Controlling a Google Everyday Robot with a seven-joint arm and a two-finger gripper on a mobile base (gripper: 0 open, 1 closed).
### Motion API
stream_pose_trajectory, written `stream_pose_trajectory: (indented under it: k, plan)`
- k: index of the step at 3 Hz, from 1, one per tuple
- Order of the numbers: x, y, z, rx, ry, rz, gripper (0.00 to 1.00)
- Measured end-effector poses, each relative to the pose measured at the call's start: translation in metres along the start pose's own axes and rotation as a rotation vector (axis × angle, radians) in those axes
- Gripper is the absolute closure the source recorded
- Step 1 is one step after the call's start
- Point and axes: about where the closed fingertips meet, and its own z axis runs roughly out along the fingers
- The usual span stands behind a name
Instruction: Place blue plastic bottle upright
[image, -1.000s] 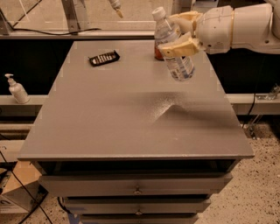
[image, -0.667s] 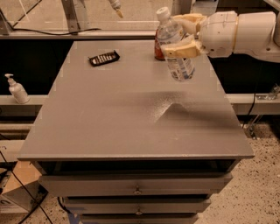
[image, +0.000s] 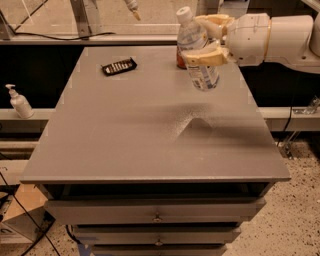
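Over the far right part of the counter (image: 125, 145), the blue plastic bottle (image: 202, 77) is held off the surface, nearly upright, its cap leaning up-left. The gripper (image: 194, 39) comes in from the right, fingers (image: 205, 57) clamped across the bottle's middle. Behind it, a red soda can (image: 180, 60) is mostly hidden.

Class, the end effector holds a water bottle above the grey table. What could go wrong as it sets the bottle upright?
1. The blue plastic bottle hangs tilted in the end effector, above the table; released like this, it would probably land on its base edge and topple.
2. The red soda can stands just behind the bottle; lowering there might knock it.
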Motion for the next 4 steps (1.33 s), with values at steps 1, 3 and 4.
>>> stream_pose_trajectory:
  k: [1,3,4]
  plan:
    - [-0.005,0.001,-0.001,0.015,-0.074,-0.055,1.00]
    - [-0.002,-0.004,-0.008,0.115,-0.183,-0.070,1.00]
    - [0.006,-0.004,-0.015,0.177,-0.175,-0.027,1.00]
